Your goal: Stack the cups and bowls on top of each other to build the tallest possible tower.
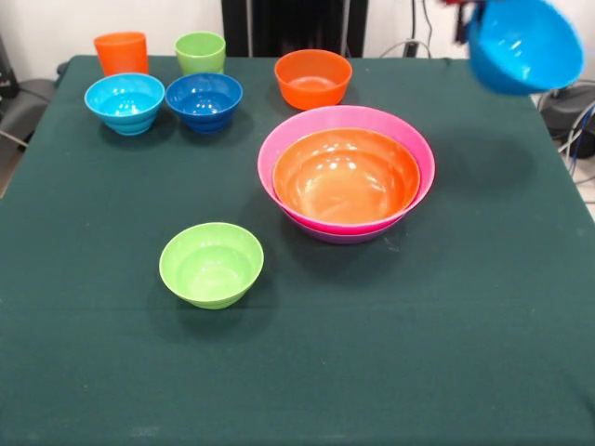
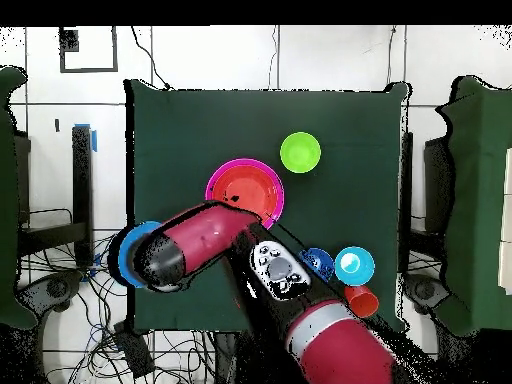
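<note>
Your big blue bowl (image 1: 523,44) hangs tilted, well right of the tower (image 1: 346,174), over the table (image 1: 465,353) edge; gripper hidden, probably holding it, can't tell.

The arm (image 2: 205,240) reaches out to the table (image 2: 160,130) edge; its gripper (image 1: 462,7) carries the big blue bowl (image 1: 523,44), raised.

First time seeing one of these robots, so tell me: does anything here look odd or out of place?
Yes: the big blue bowl hangs tilted in the air over the table's edge, while every other bowl sits upright on the cloth. The hand carrying it is hidden.
</note>
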